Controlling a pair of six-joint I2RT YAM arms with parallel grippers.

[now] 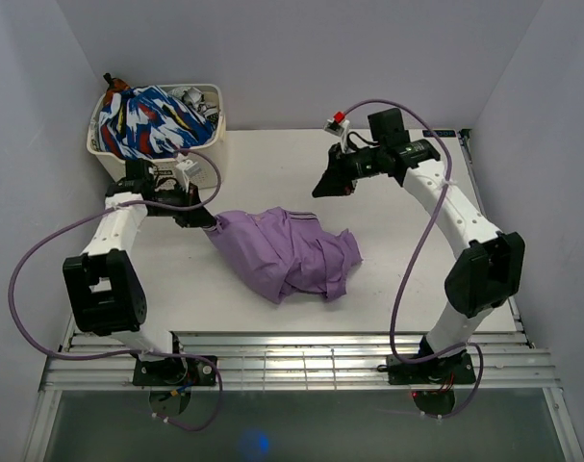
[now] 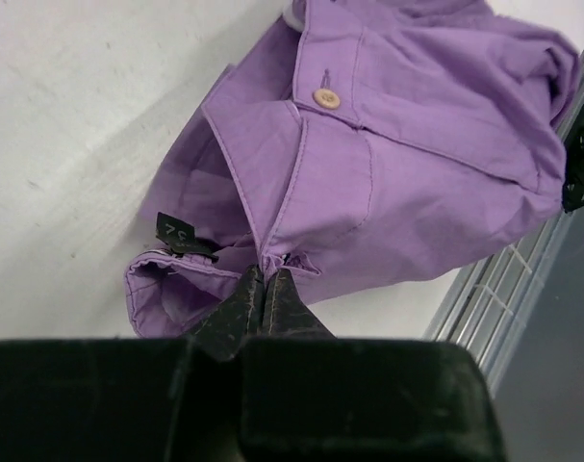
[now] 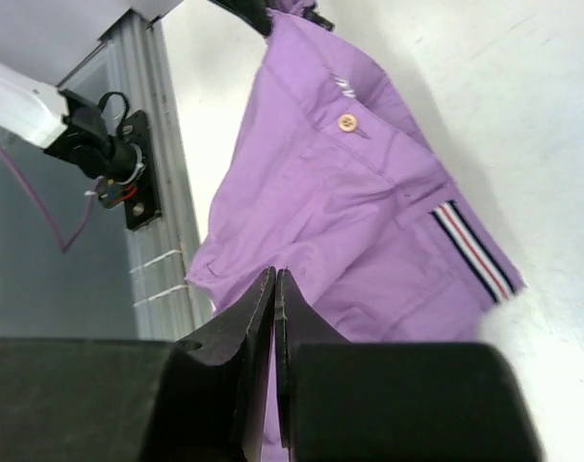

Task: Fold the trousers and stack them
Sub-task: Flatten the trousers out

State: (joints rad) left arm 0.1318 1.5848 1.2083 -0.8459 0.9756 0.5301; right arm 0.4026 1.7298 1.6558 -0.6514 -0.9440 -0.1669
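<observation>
Tightly clenched, the left gripper (image 2: 264,272) pinches a seam edge of the purple trousers (image 2: 397,135). Its two dark fingers meet on the cloth just beside a small black tag (image 2: 179,231). Seen from above, it is raised well above the counter at the left end of the garment, where the fabric is drawn up to a point.

The right gripper (image 3: 275,277) is likewise closed, its fingers pressed flat together with nothing between them. It hangs in the air over the trousers, apart from them, and the top view places it beyond the heap's far edge.

The trousers lie crumpled in a loose mound at the middle of the white counter (image 1: 272,164), between the two arms. A pale button (image 3: 346,122) shows on a flap of the fabric. A short striped ribbon (image 3: 474,252) in dark, white and red runs across one part near the edge.

At the far left corner of the counter stands a cream basket (image 1: 217,114). It holds a bundle of blue, red and white patterned cloth (image 1: 152,123).
</observation>
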